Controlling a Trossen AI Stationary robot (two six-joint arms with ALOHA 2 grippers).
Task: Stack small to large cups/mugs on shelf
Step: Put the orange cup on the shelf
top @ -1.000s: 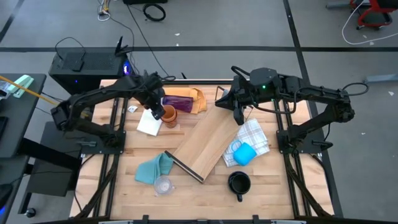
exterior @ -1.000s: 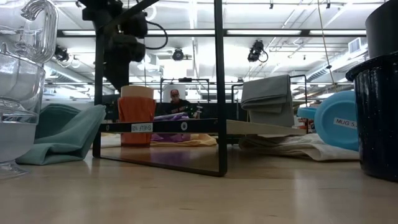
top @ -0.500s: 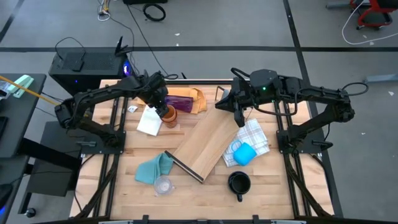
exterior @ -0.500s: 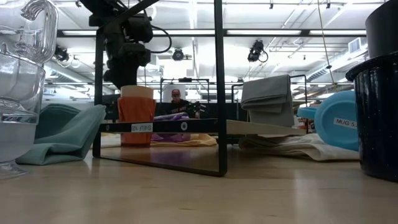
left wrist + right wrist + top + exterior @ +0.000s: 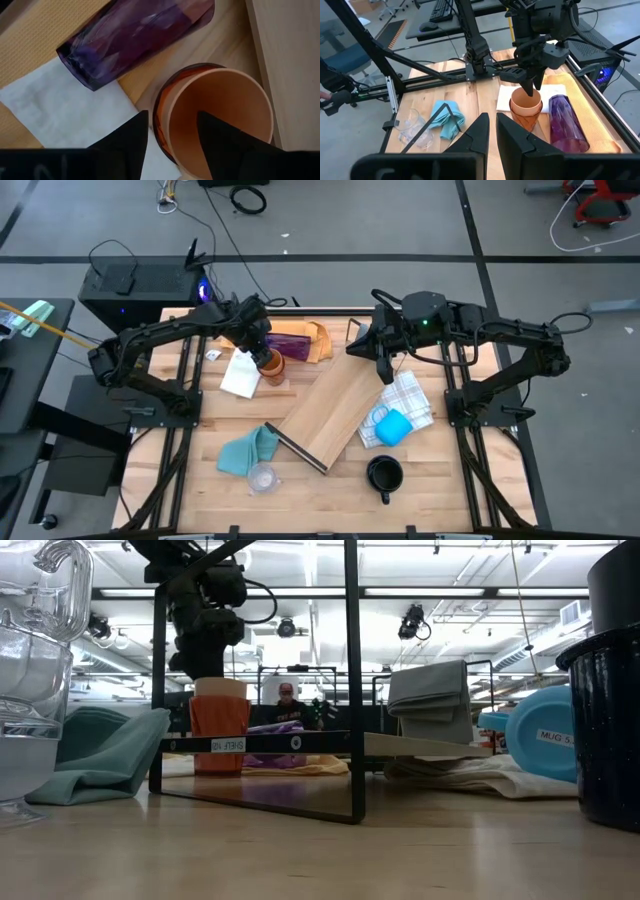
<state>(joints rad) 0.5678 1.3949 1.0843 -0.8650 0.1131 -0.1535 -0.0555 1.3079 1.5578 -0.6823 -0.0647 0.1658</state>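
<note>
A tan cup [image 5: 225, 105] sits nested upright in an amber translucent cup [image 5: 220, 730] beside a white sheet at the table's far left. My left gripper [image 5: 172, 114] points down over them, open. One finger is inside the tan cup and the other is outside the amber cup's wall. A purple tumbler [image 5: 290, 340] lies on its side just behind them. The shelf [image 5: 325, 415] lies slantwise across the table's middle. My right gripper [image 5: 493, 134] hangs shut, high above the shelf's far end. My left gripper comes from above, pointing steeply down, its fingers astride the nested cups' rim [image 5: 162, 112] on the side toward the white sheet. A gap shows between the inner finger [image 5: 215, 135] and the tan wall. Whether the outer finger touches the amber cup I cannot tell.
A light blue mug [image 5: 392, 426] lies on its side on a white checked cloth [image 5: 410, 400] at the right. A dark mug [image 5: 384, 474] stands near the front edge. A clear cup [image 5: 261, 477] stands beside a teal cloth [image 5: 245, 450] at the front left.
My left gripper has swung toward the table's right, from beside the nested cups to over them. Its fingers have come down around the rim. The cups have not moved.
</note>
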